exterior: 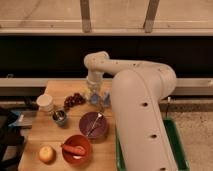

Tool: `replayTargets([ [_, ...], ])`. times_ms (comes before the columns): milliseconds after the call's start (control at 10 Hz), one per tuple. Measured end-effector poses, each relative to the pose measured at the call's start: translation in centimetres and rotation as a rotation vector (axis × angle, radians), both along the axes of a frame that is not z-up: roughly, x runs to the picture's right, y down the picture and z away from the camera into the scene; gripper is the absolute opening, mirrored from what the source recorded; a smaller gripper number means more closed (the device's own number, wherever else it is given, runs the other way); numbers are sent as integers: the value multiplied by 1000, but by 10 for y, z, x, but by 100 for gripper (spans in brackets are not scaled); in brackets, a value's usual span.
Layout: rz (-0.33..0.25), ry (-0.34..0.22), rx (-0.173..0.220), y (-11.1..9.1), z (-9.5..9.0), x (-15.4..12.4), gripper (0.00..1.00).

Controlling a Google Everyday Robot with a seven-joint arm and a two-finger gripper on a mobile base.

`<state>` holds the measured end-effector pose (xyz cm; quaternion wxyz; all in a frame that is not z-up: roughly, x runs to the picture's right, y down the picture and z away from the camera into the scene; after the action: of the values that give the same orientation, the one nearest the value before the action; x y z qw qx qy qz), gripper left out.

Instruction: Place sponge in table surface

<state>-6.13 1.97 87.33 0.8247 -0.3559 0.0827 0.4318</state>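
Gripper (96, 96) points down over the far part of the table surface (50, 131), its fingers drawn together on the blue sponge (102, 99). The sponge lies just right of the dark grapes (74, 100) and behind the purple bowl (93, 125). The green tray (176, 145) sits at the table's right edge.

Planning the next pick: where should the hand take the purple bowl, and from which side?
Pinch the left rim of the purple bowl from above, one finger inside: it sits upright, its utensil leans to the far-right rim, and the arm crowds that side. The hand, shut on the sponge, hangs beyond it by the grapes.
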Motion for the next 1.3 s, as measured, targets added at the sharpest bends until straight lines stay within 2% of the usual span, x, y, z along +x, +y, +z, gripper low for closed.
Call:
replayTargets([
  [300, 26, 42, 108, -47, -37, 13, 0],
  [500, 53, 73, 147, -59, -48, 26, 0],
  [700, 73, 84, 142, -57, -47, 33, 0],
  [800, 84, 83, 129, -50, -42, 32, 0],
  [1000, 115, 72, 90, -26, -23, 28, 0],
  [1200, 158, 48, 34, 4, -3, 20, 0],
  [1300, 167, 37, 14, 12, 1, 15, 0],
])
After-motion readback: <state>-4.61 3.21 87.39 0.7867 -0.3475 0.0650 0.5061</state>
